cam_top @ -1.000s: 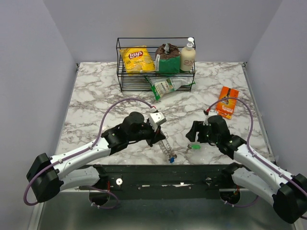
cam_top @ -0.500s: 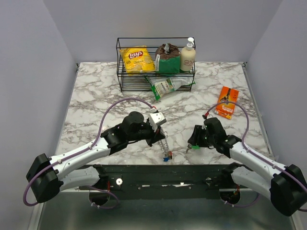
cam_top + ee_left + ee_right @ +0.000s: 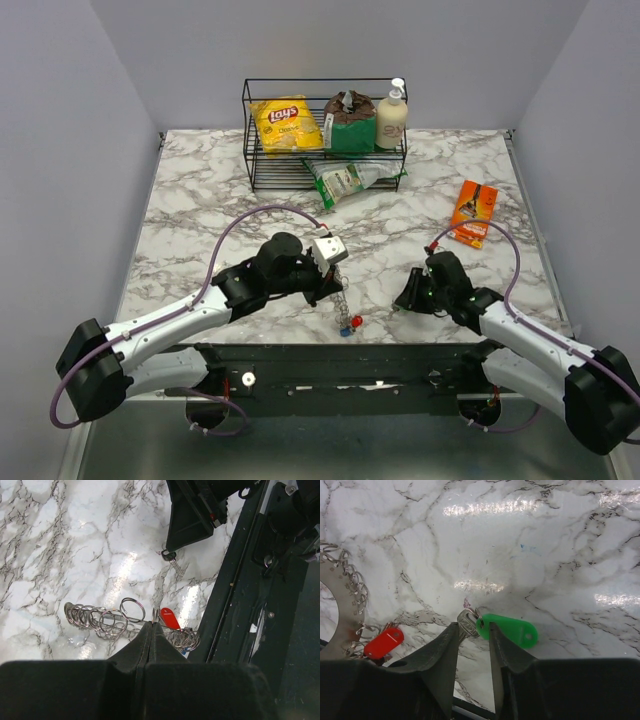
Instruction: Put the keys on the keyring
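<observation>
My left gripper [image 3: 335, 287] is shut on the keyring [image 3: 345, 305], a silvery coil that hangs from it down to the table's near edge. In the left wrist view the coil [image 3: 100, 620] runs across in front of my shut fingertips [image 3: 152, 625]. The red key [image 3: 170, 618] and a glimpse of the blue key [image 3: 185, 651] hang on it; both show in the top view, red [image 3: 357, 321] and blue [image 3: 343, 330]. My right gripper [image 3: 473, 626] is low over the table, jaws open narrowly around the metal blade of the green key [image 3: 507, 630], which lies flat.
A wire basket [image 3: 325, 185] with chips, a bag and a lotion bottle stands at the back. A green snack bag [image 3: 350, 180] lies in front of it, an orange packet [image 3: 473, 212] at the right. The dark table frame [image 3: 250, 605] runs just in front of the keys.
My right gripper has moved down and toward the near edge, and the green tag is now hidden under it in the top view. The hanging end of the keyring has swung slightly.
</observation>
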`<state>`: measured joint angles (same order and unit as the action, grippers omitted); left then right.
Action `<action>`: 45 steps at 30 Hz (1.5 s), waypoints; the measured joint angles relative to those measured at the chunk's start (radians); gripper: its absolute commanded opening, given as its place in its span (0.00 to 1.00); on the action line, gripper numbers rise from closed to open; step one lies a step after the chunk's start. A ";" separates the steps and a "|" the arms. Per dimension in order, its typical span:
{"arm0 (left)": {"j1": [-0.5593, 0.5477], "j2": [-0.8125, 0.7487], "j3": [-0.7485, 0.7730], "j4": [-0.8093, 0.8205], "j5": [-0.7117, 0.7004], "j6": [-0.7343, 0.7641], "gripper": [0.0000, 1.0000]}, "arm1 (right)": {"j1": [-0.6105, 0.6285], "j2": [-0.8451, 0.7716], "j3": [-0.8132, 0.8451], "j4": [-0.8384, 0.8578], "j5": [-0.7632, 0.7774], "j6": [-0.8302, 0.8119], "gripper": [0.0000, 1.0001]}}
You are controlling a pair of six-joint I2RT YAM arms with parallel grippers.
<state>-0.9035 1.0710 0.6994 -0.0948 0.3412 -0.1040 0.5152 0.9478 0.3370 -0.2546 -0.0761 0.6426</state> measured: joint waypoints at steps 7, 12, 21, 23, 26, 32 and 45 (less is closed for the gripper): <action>0.000 0.002 0.007 -0.006 0.000 0.003 0.00 | 0.000 0.010 0.000 0.002 0.000 0.000 0.31; 0.000 0.005 0.007 -0.006 0.000 0.003 0.00 | 0.000 0.018 0.000 0.003 0.001 -0.005 0.22; 0.000 0.009 0.007 -0.005 0.000 0.003 0.00 | 0.000 0.052 0.004 0.028 0.001 -0.011 0.10; 0.000 0.008 0.007 -0.005 0.000 0.003 0.00 | 0.000 0.061 0.008 0.031 0.001 -0.013 0.05; 0.000 0.009 0.007 -0.005 0.000 0.003 0.00 | 0.000 0.073 0.015 0.035 0.001 -0.015 0.01; 0.000 0.009 0.007 -0.005 0.000 0.003 0.00 | 0.000 0.067 0.016 0.037 0.001 -0.023 0.01; 0.000 0.001 0.007 -0.009 -0.003 0.009 0.00 | 0.000 -0.051 0.031 0.035 -0.027 -0.103 0.01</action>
<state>-0.9035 1.0718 0.7067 -0.1036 0.3382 -0.0948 0.5152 0.8970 0.3683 -0.2192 -0.1032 0.5396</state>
